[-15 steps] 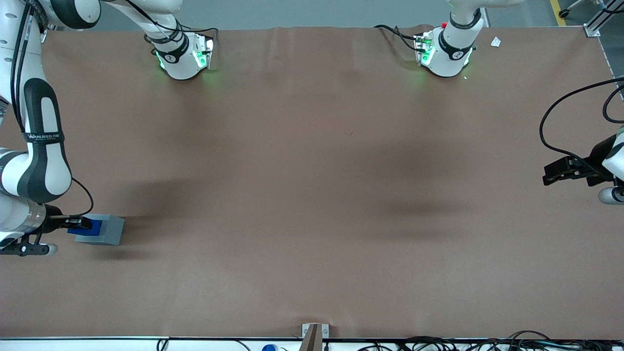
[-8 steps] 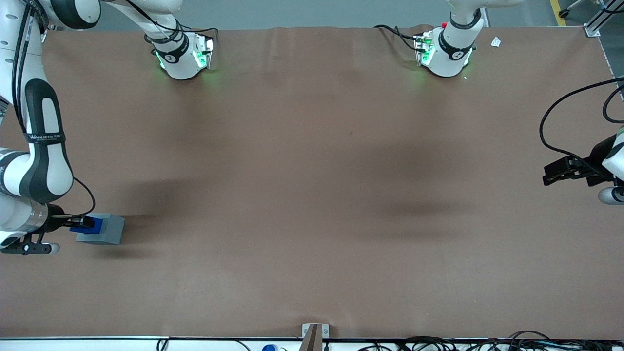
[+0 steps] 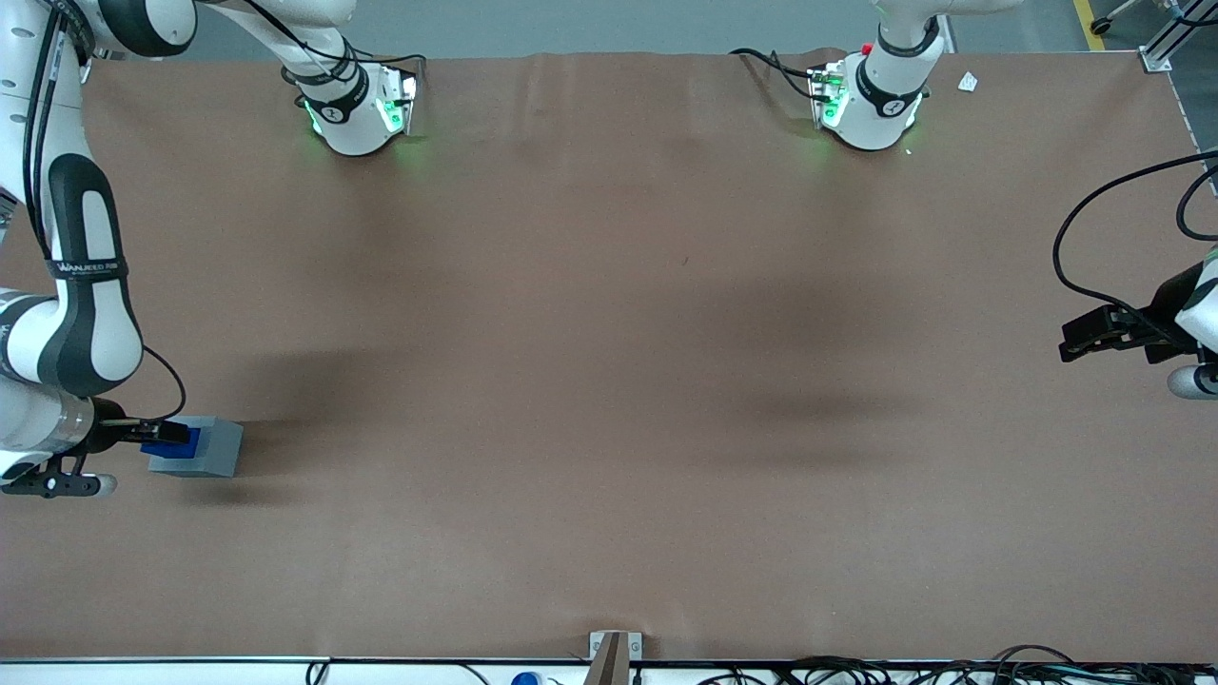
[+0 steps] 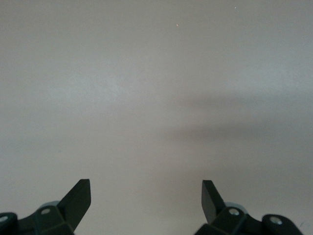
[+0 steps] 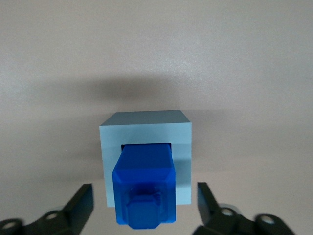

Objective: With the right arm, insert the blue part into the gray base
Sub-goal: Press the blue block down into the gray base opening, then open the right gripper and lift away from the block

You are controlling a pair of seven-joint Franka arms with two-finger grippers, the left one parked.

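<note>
Blue part (image 5: 145, 188): a bright blue block standing in the square recess of the gray base, its stepped knob pointing up toward the wrist camera; in the front view (image 3: 181, 441) it shows as a small blue patch on top of the base.
Gray base (image 5: 145, 142): a light gray square block resting flat on the bench; in the front view (image 3: 211, 448) it sits far toward the working arm's end, at about 8 o'clock from the bench centre.
Jaws: spread wide, one finger to each side of the blue part with clear gaps between; neither finger touches the part or the base.
Gripper (image 5: 145, 205): poised directly above the blue part; in the front view (image 3: 160, 433) its black fingers overlap the base's edge nearest the working arm.
Right arm (image 3: 76, 285): white with dark panels and a lettered black band, reaching down to the base.
Bench (image 3: 609, 381): covered in a plain brown sheet.
</note>
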